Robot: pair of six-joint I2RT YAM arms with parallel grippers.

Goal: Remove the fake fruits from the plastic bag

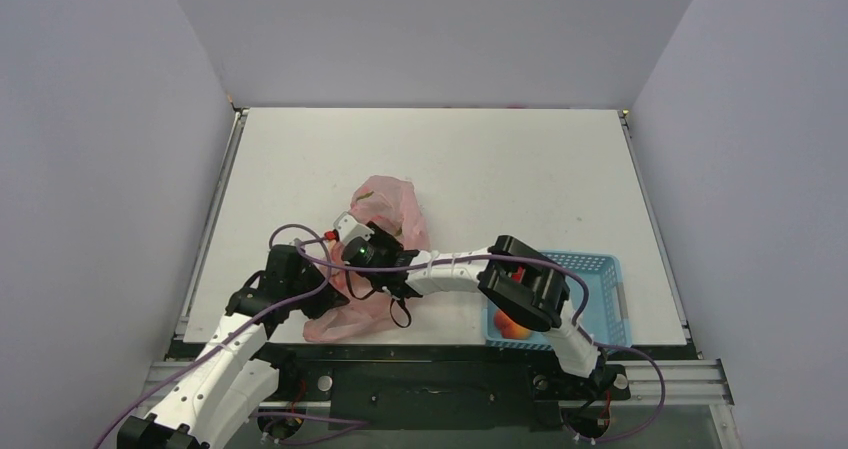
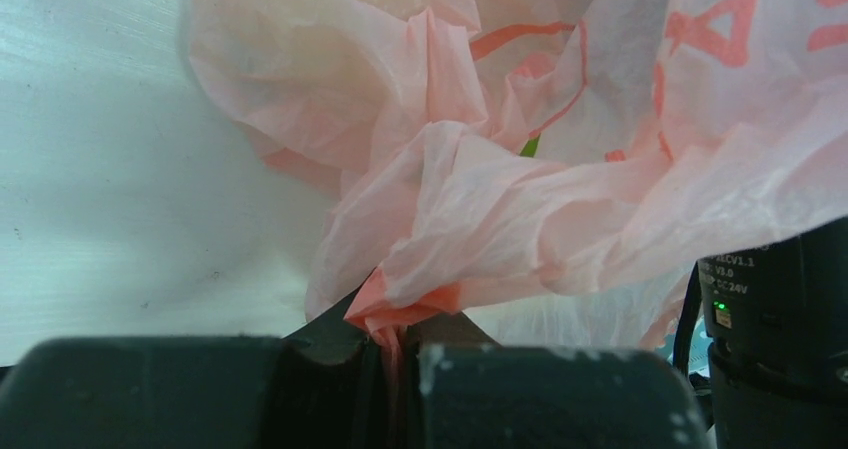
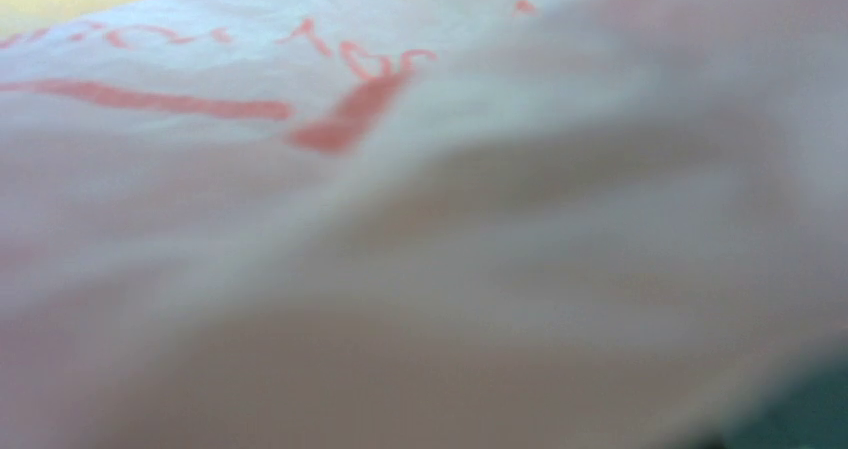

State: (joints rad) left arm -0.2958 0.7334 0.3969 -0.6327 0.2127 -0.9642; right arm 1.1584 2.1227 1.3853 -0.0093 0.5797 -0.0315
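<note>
Well, my left gripper is pressed together on a pinch of the plastic bag. A twisted fold of the pink film runs straight down into the seam between my two fingers, and the rest of the bag billows up and away ahead of them, crinkled and marked with red print. To the left of that grip lies bare white table. Just to its right stands the black body of my right arm, a small green light on its side.

My right gripper reaches across from the right and meets the bag just beside my left one, near the middle of the film. Its own camera shows only blurred pink plastic with red lettering pressed close (a yellowish patch glows in the upper left corner, though I cannot tell what it is). The fingertips are hidden, so I cannot tell whether they stand apart or have closed on anything.

Behind my right arm's elbow, well to the right of both grippers, sits a blue basket. An orange-pink fruit lies at its near edge, partly covered by the arm.
</note>
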